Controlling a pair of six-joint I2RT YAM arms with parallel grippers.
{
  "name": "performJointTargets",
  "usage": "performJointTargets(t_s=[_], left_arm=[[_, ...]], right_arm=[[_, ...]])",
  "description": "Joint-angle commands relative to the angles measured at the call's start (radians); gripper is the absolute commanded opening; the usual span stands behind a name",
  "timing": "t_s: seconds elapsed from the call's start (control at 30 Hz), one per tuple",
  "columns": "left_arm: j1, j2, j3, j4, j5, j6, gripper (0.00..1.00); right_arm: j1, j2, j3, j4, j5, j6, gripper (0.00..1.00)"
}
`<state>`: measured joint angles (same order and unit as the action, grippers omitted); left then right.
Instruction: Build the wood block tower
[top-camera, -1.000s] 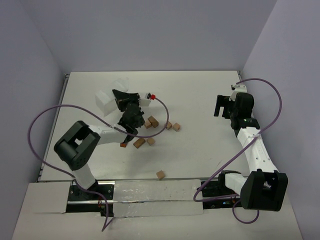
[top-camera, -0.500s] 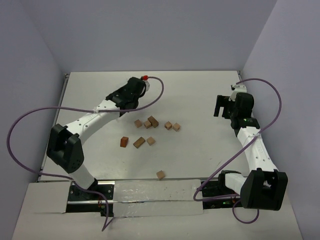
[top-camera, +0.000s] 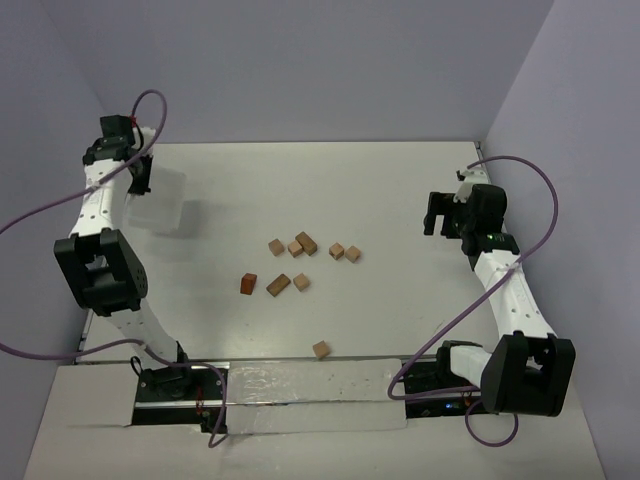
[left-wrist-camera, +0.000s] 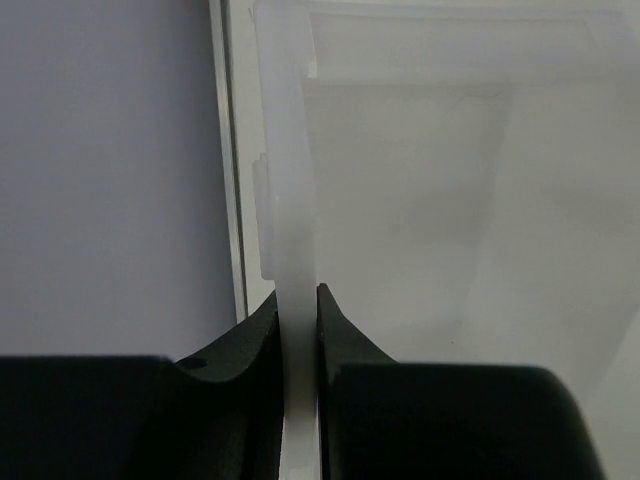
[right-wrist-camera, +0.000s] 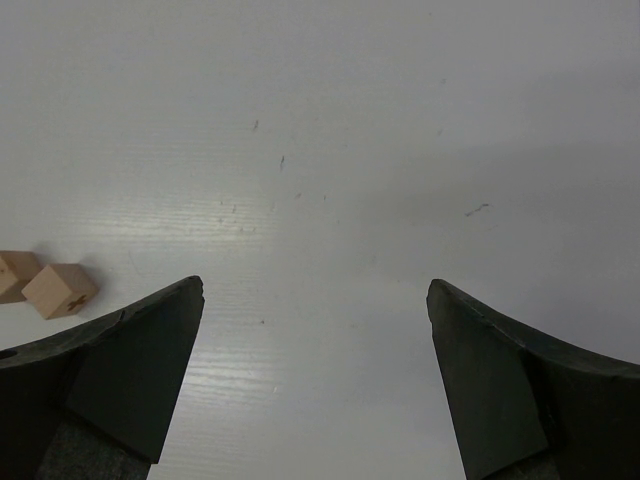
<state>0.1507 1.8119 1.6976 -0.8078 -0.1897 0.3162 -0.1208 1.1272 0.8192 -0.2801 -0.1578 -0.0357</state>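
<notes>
Several small tan and brown wood blocks (top-camera: 296, 248) lie scattered flat on the white table, with one darker block (top-camera: 249, 284) at the left and one alone near the front (top-camera: 321, 349). No tower stands. My left gripper (top-camera: 138, 180) is at the far left back edge, shut on the wall of a clear plastic container (top-camera: 162, 206). In the left wrist view the gripper (left-wrist-camera: 298, 300) pinches that wall (left-wrist-camera: 290, 200). My right gripper (top-camera: 437, 212) is open and empty at the right. In the right wrist view the gripper (right-wrist-camera: 315, 290) sees two blocks (right-wrist-camera: 60, 290) at the far left.
Lilac walls close the back and both sides. The table's left edge rail (left-wrist-camera: 228, 160) runs right beside the held container. Purple cables loop from both arms.
My left arm has swung from above the blocks in the middle to the far left back corner, carrying the clear container. The blocks and the right arm have stayed put.
</notes>
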Motion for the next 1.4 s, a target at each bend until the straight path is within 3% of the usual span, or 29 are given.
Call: performJointTargets(t_s=[0.0, 0.2, 0.53, 0.7, 1.0, 1.2, 1.3, 1.37], left_arm=[[0.121, 0.086, 0.058, -0.056, 0.249, -0.028, 0.0], [0.221, 0.179, 0.076, -0.056, 0.389, 0.0, 0.0], [0.288, 0.245, 0.033, -0.021, 0.441, 0.047, 0.03], [0.304, 0.248, 0.006, 0.0, 0.462, 0.05, 0.25], [0.308, 0.243, 0.023, -0.023, 0.475, 0.055, 0.54], [0.299, 0.203, 0.229, -0.168, 0.55, 0.052, 0.81], [0.243, 0.159, 0.396, -0.263, 0.592, 0.068, 0.85], [0.194, 0.111, 0.422, -0.294, 0.596, 0.089, 0.87]], right_arm=[[-0.005, 0.006, 0.051, -0.013, -0.046, -0.023, 1.0], [-0.005, 0.011, 0.049, -0.021, -0.078, -0.043, 1.0], [-0.007, 0.029, 0.049, -0.027, -0.091, -0.049, 1.0], [-0.006, 0.031, 0.047, -0.027, -0.097, -0.052, 1.0], [-0.007, 0.026, 0.047, -0.029, -0.106, -0.052, 1.0], [-0.007, 0.017, 0.046, -0.027, -0.122, -0.05, 1.0], [-0.007, 0.017, 0.046, -0.025, -0.131, -0.049, 1.0], [-0.007, 0.018, 0.049, -0.027, -0.133, -0.049, 1.0]])
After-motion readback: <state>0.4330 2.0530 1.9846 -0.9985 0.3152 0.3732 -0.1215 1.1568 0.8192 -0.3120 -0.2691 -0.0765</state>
